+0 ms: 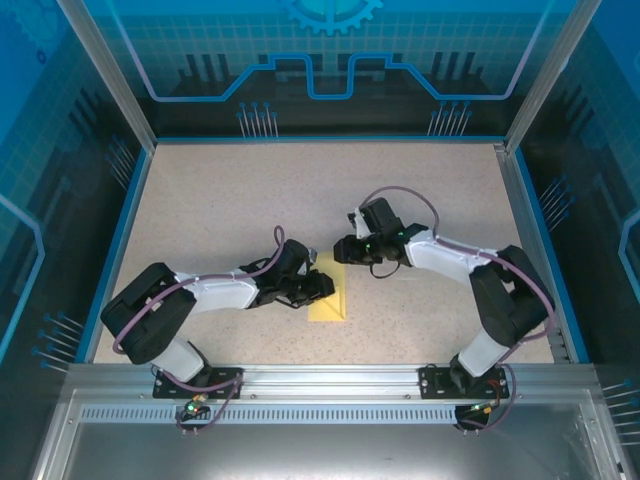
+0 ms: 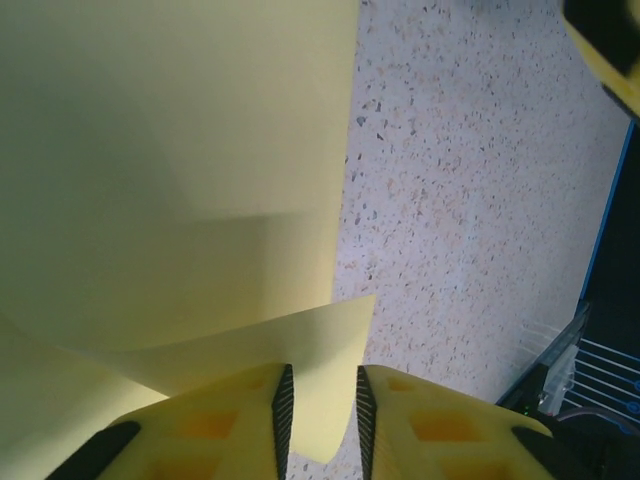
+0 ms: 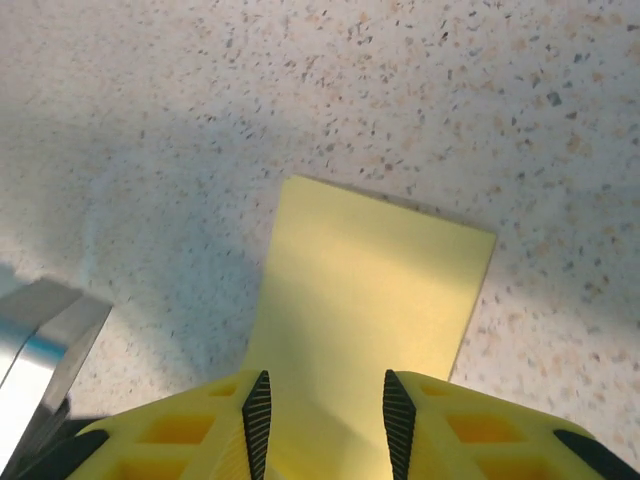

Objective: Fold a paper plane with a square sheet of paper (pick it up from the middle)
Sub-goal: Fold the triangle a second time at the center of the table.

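Two grippers sit at the square sheet of paper point(image 1: 330, 304), which lies just right of the left gripper point(image 1: 323, 286). Left jaws are slightly apart around a raised flap. The right gripper point(image 1: 344, 250) stands wider, straddling the sheet's far end, unclamped.

Square sheet of paper point(image 2: 170, 150) across speckled table point(image 2: 470, 200), raised corner between parted pads of left pincer point(image 2: 320, 388)

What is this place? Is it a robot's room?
Probably a robot lab booth: a left arm and right arm bolted by a speckled table, boxed in by blue patterned walls with a metal frame.
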Controlling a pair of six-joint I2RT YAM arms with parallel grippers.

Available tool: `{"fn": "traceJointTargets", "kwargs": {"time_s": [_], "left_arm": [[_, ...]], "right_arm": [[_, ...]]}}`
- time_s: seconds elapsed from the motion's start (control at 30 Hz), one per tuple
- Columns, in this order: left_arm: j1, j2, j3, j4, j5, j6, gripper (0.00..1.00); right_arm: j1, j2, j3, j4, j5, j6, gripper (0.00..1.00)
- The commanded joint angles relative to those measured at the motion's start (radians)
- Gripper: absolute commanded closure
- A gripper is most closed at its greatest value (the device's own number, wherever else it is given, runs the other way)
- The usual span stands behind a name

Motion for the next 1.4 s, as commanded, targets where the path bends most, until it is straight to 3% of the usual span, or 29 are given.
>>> {"fn": "traceJointTargets", "kwargs": {"time_s": [0.0,0.17,0.33,0.83,1.1,1.2,1.37], "left_arm": [[-0.004,0.007,0.018,-0.005,-0.033,0.026,0.77],[-0.004,0.006,0.019,-0.029,-0.039,0.035,0.85],[-0.005,0.001,0.016,-0.033,-0.044,0.038,0.89],[-0.003,-0.002,0.016,-0.032,-0.043,0.038,0.91],[-0.005,-0.003,0.018,-0.032,-0.04,0.041,0.92],[-0.005,-0.003,0.019,-0.034,-0.043,0.042,0.92],[-0.004,-0.003,0.016,-0.041,-0.045,0.044,0.94]], "right_arm": [[-0.01,-0.036,-0.103,0.028,-0.088,-0.019,0.64],[-0.001,-0.065,-0.188,0.097,-0.19,-0.003,0.68],[0.018,-0.043,-0.197,0.103,-0.202,0.0,0.71],[0.037,0.035,-0.174,0.117,-0.225,-0.003,0.75],[0.038,0.057,-0.179,0.161,-0.265,0.014,0.84],[0.035,0.058,-0.186,0.179,-0.272,0.026,0.83],[0.032,0.05,-0.198,0.207,-0.287,0.042,0.73]]}}
